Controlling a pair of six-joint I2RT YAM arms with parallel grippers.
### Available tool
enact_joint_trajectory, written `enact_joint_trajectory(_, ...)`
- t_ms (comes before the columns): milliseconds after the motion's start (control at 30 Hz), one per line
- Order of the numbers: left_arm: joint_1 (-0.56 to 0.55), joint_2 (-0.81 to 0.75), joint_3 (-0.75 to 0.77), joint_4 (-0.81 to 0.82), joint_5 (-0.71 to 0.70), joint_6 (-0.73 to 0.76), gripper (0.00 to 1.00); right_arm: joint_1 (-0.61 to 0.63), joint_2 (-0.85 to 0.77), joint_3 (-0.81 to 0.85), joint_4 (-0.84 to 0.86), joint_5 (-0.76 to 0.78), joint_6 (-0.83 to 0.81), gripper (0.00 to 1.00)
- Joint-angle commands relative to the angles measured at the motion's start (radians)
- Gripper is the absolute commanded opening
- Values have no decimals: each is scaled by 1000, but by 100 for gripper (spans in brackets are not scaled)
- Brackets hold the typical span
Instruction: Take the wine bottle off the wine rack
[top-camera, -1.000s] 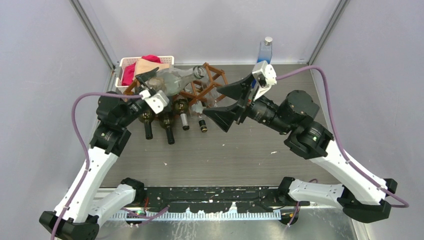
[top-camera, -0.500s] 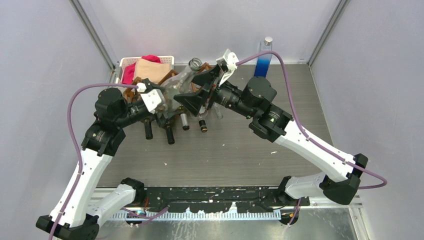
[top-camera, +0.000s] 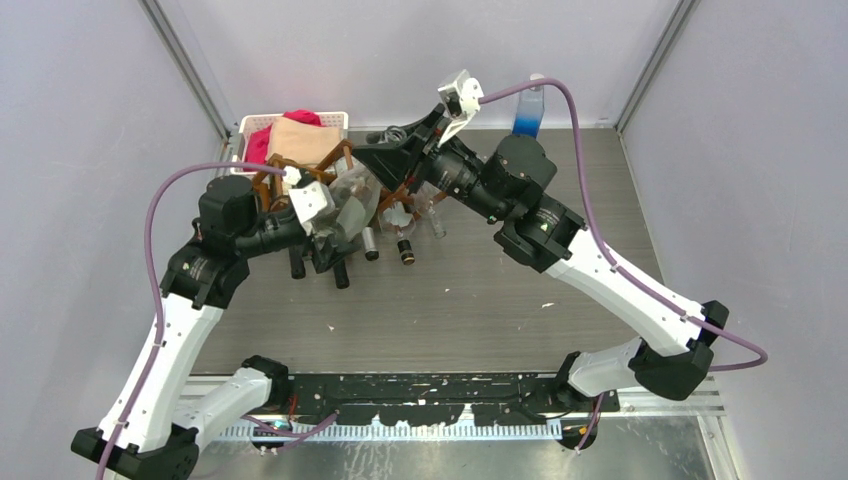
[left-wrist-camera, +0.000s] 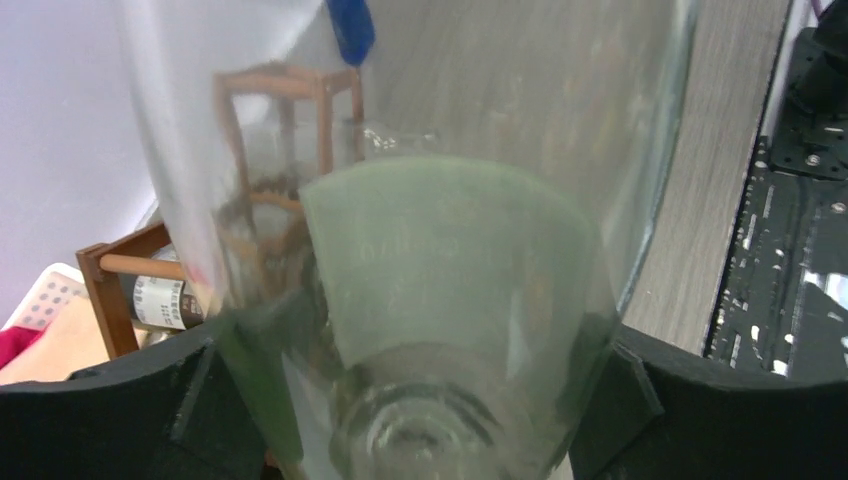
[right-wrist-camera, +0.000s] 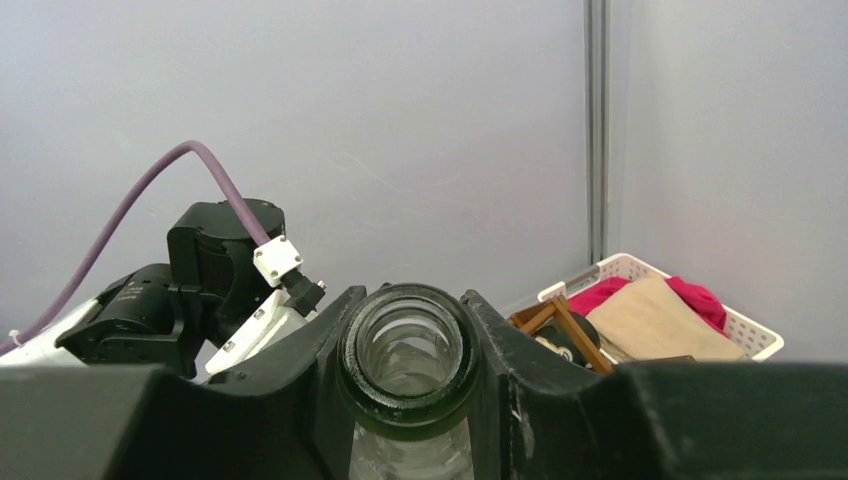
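The clear wine bottle (top-camera: 350, 195) hangs slanted above the wine rack (left-wrist-camera: 95, 290), its long axis running from the base at the left hand (left-wrist-camera: 415, 400) up to the mouth at the right hand (right-wrist-camera: 410, 360). The left hand is clamped on the wide body and the right on the neck (both gripping). The base looks free of the bars, though the view is poor. Open worktop (top-camera: 480, 290) lies on the near side, while the basket (top-camera: 243, 130) crowds the far left.

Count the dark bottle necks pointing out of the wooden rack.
4, side by side at the wine rack's near side: left neck, second neck, third neck, right neck. More may be hidden.
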Motion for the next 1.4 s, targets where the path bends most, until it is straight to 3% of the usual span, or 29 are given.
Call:
enact_joint_trajectory(0,-4,38,198,-41,45,-32,99,4,20,149,-170,157,42,1)
enact_joint_trajectory(133,-2,142,341,-276,35,-17,100,1,126,517,-616,274,40,1)
enact_joint_trajectory(200,-2,173,391,-331,34,-40,100,2,119,566,-704,307,25,1)
enact_joint_trajectory(433,-2,340,649,-610,-38,-39,100,-4,-84,349,-717,525,-63,1)
enact_joint_trajectory(567,-1,499,888,-804,-130,-71,100,-26,-134,273,-741,691,-127,1)
enact_joint_trajectory(667,5,558,968,-850,-170,-102,100,-79,-131,244,-743,768,-156,1)
enact_joint_trajectory(900,41,553,881,-751,-290,-145,100,-300,-107,143,-595,729,-166,1)
enact_joint_trajectory(1067,42,497,713,-536,-526,-163,100,-480,-24,108,-458,631,-120,1)
enact_joint_trajectory(1367,42,438,640,-502,-527,-139,100,-619,149,86,-226,481,-58,0)
